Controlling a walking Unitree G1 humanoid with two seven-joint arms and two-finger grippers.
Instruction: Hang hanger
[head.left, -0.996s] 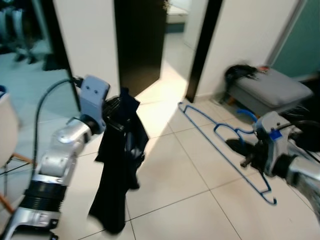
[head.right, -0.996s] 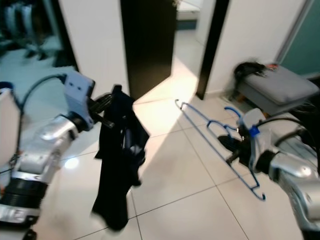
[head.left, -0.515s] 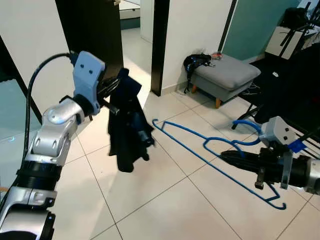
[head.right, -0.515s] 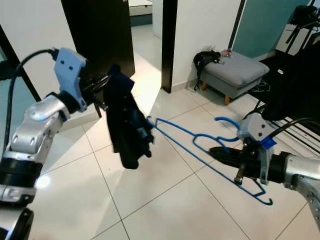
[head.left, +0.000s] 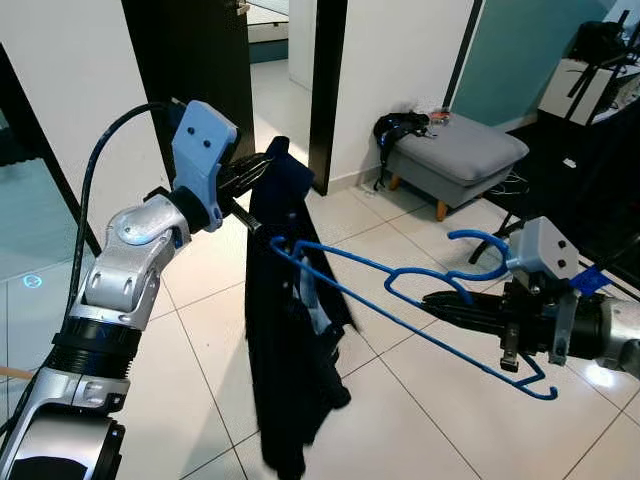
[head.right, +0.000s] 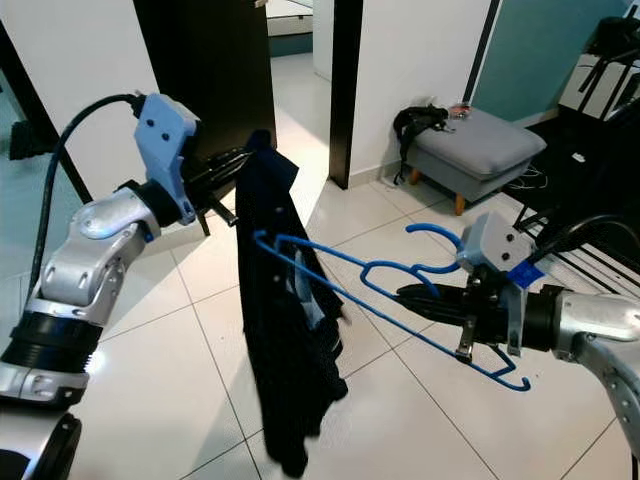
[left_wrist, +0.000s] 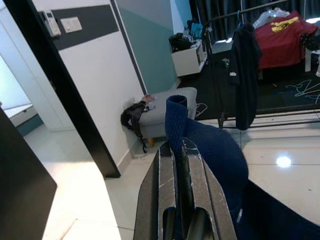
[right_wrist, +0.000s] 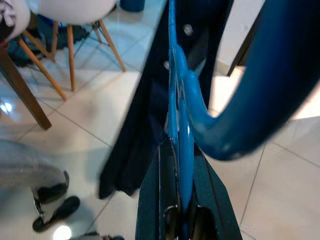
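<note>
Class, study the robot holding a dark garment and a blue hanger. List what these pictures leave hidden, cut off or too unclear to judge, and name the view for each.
1. Eye views: whether the blue hanger's far tip is inside the dark garment or just against it; folds hide it.
2. Left wrist view: the left gripper's fingertips are buried in cloth.
3. Right wrist view: the hanger's hook is blurred and cut off by the edge beyond the right gripper.
4. Eye views: the black bag on the grey stool is too small to identify.

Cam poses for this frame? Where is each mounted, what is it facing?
Left/right eye: head stereo, facing forward-down; left gripper holds dark garment, right gripper holds blue hanger.
Left wrist: along its black fingers, toward a clothes rack.
Right wrist: along the hanger into the garment.
All four views share the garment.
</note>
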